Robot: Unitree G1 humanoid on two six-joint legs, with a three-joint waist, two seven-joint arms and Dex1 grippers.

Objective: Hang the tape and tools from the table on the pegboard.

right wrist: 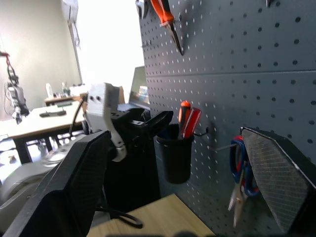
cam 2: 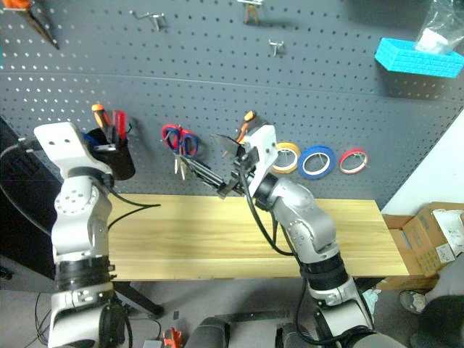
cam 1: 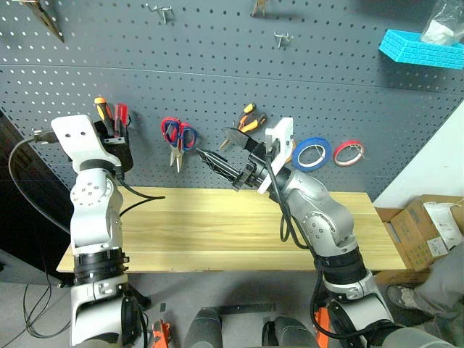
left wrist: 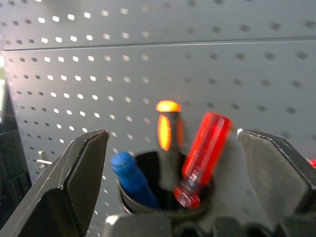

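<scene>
Red screwdriver point(left wrist: 203, 153) stood in the black cup point(cam 2: 118, 161) on the pegboard point(cam 1: 217, 87), between the spread fingers of the left tool point(left wrist: 173, 197). Right tool point(cam 1: 221, 156) gaped empty. Light, rigid, slick-handled; probably best gripped mid-handle.

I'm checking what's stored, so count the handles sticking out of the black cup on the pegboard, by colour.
blue handle: 1
orange-and-black handle: 1
red handle: 1
Total: 3
</scene>
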